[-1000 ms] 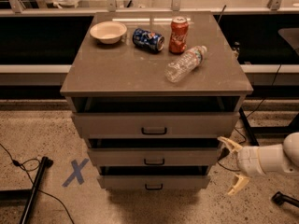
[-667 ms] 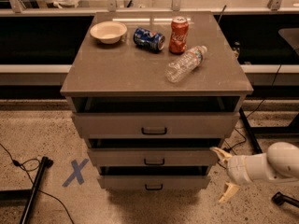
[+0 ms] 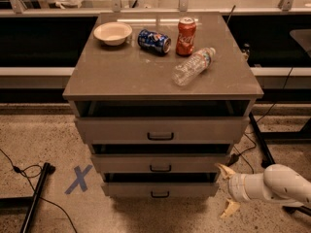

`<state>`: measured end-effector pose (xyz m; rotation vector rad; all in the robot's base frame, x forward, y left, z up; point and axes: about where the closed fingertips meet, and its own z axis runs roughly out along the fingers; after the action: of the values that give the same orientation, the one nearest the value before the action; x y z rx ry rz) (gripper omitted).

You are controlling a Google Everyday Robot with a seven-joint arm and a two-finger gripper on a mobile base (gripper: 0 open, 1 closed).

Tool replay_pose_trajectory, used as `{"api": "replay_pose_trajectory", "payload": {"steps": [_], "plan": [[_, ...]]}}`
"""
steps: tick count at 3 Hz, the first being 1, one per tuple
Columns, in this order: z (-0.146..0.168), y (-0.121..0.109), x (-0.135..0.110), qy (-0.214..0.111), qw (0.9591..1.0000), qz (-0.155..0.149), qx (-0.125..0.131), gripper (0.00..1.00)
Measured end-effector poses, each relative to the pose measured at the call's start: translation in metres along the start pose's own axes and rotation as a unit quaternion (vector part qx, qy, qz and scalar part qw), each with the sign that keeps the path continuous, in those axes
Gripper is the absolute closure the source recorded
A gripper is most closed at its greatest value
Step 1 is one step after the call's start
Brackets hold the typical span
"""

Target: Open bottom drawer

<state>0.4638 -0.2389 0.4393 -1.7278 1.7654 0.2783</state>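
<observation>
The grey cabinet [image 3: 160, 81] has three drawers, all slightly pulled out. The bottom drawer [image 3: 160, 189] is the lowest and narrowest front, with a small black bar handle [image 3: 160, 194]. My gripper [image 3: 228, 192] is at the end of a white arm at the lower right, just right of the bottom drawer's right edge. Its two tan fingers [image 3: 225, 171] are spread wide apart, one up and one down, holding nothing.
On the cabinet top lie a white bowl [image 3: 112, 33], a blue can on its side [image 3: 153, 41], an upright red can [image 3: 186, 29] and a clear plastic bottle on its side [image 3: 193, 66]. A blue tape X [image 3: 78, 179] and a black pole [image 3: 35, 196] are on the floor at left.
My gripper and arm have moved left, closer to the right edge of the bottom drawer. The drawers have not moved.
</observation>
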Motion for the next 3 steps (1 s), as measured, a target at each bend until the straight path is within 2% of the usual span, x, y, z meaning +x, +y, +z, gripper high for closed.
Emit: {"api": "replay_pose_trajectory", "payload": {"steps": [1,2,3], "plan": [[0.008,0.0,0.002,-0.006,0.9999,-0.002,-0.015,0.0],[0.051,-0.005,0.028,-0.007,0.9998,-0.006,-0.02,0.0],[0.101,0.007,0.06,-0.004,0.9994,0.009,-0.033,0.0]]}}
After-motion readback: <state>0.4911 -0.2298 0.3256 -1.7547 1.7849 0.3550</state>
